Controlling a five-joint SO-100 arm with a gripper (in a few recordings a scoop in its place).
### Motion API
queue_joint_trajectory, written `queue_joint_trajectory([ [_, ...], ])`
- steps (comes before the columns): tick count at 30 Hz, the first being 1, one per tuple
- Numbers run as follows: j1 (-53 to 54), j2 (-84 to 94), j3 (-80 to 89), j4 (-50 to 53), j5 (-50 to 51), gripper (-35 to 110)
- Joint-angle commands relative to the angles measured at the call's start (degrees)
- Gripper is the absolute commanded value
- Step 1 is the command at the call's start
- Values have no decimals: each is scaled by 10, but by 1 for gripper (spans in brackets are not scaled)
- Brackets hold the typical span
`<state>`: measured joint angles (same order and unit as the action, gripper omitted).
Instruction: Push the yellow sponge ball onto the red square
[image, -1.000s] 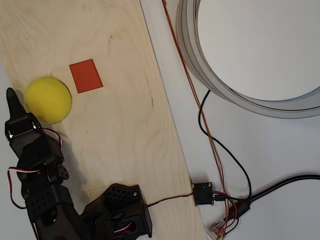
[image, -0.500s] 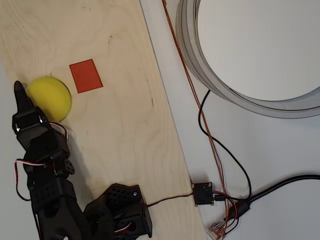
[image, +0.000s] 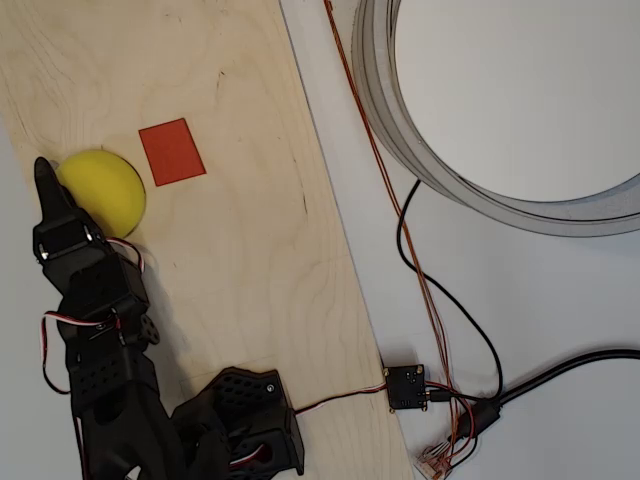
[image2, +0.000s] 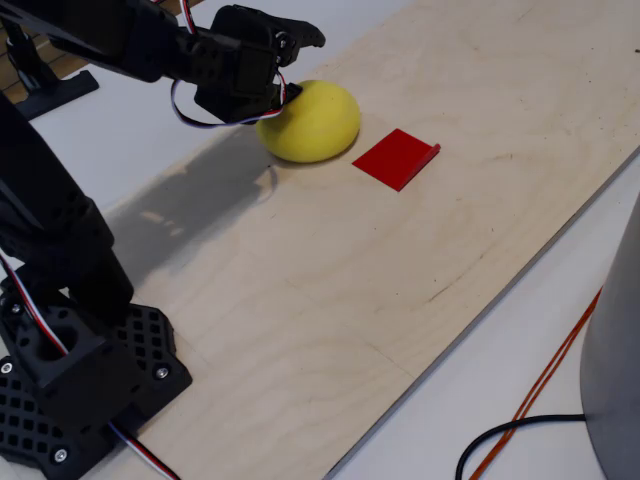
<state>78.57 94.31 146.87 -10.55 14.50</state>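
The yellow sponge ball (image: 108, 188) (image2: 315, 122) rests on the wooden board, just left of and slightly below the red square (image: 172, 151) (image2: 396, 158) in the overhead view, with a narrow gap between them. My black gripper (image: 45, 180) (image2: 298, 45) is shut with nothing held. It presses against the ball's left side in the overhead view, on the side away from the square. In the fixed view it reaches over the ball's top left. The square lies flat with one edge slightly lifted.
The arm's black base (image: 240, 420) (image2: 70, 385) sits on the board's near end. The board's right edge (image: 330, 230) meets a white table with a large grey ring (image: 440, 170), orange and black cables (image: 420, 270) and a small black circuit box (image: 407, 387).
My gripper has swung rightward and up in the overhead view against the ball, which has rolled a little closer to the red square.
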Motion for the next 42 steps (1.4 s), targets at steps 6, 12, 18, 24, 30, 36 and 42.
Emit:
queue_joint_trajectory([
  [6, 70, -4, 4, -20, -38, 21],
  [12, 91, -21, 4, -44, -56, 21],
  [18, 107, -31, 0, -59, -69, 21],
  [24, 125, -39, -1, -76, -73, 21],
  [30, 142, -47, -2, -94, -83, 21],
  [36, 163, -62, -4, -120, -92, 21],
  [42, 178, -74, -11, -137, -100, 21],
])
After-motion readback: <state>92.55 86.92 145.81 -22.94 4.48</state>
